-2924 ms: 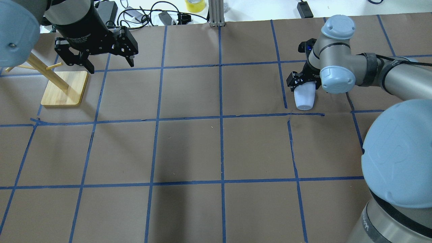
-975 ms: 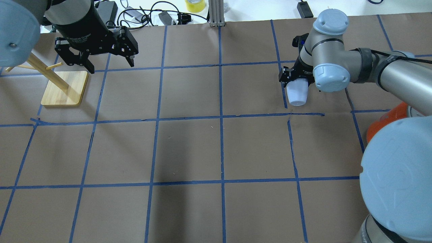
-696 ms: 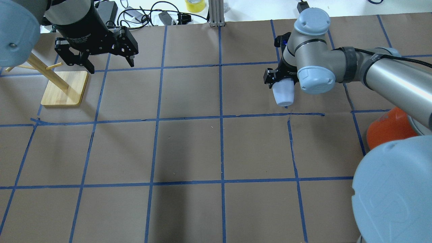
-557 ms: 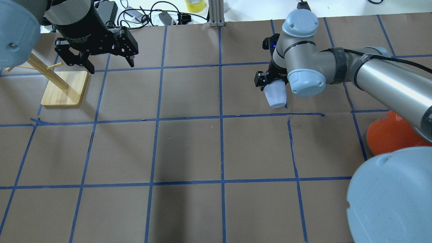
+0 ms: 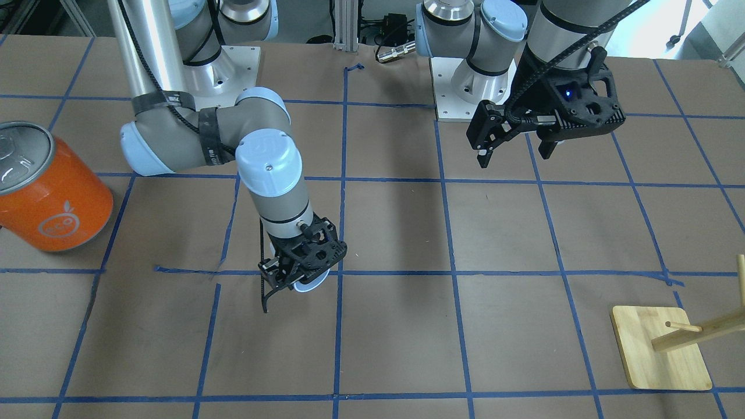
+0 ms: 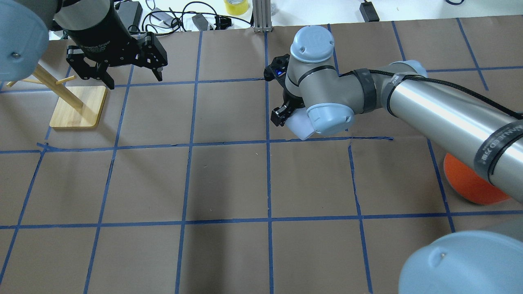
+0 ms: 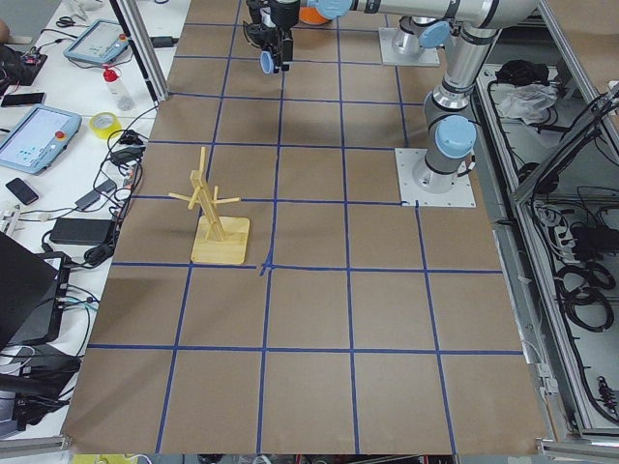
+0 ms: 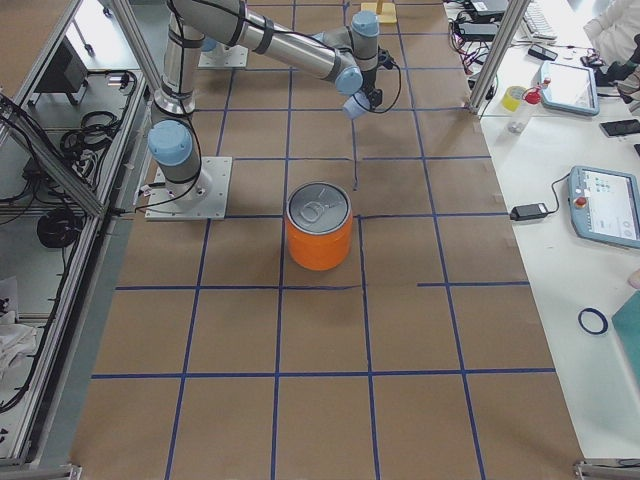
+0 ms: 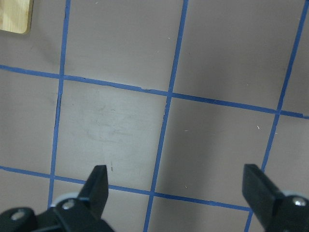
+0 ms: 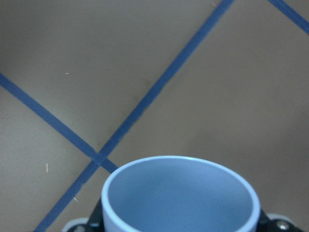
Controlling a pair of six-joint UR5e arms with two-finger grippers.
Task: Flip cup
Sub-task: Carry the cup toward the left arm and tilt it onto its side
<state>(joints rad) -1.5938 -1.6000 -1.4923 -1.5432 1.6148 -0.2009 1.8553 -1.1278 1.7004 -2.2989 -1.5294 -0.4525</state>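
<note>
My right gripper (image 6: 288, 119) is shut on the pale blue cup (image 6: 299, 128) and holds it above the table near the centre line, mouth pointing up toward the wrist. The cup's open rim (image 10: 178, 195) fills the bottom of the right wrist view, over a crossing of blue tape. In the front view only a sliver of the cup (image 5: 308, 285) shows under the gripper (image 5: 302, 269). My left gripper (image 6: 135, 81) is open and empty, high over the far left; its fingers (image 9: 99, 186) stand wide apart.
A big orange can (image 5: 49, 192) with a silver lid stands near my right side; it also shows in the overhead view (image 6: 470, 183). A wooden peg stand (image 6: 77, 106) sits at the far left. Cables and yellow tape (image 6: 235, 6) lie beyond the far edge.
My right arm has carried the cup leftward from the right column to near the centre line and tilted it. The orange can has come into view. The left arm has not moved.
</note>
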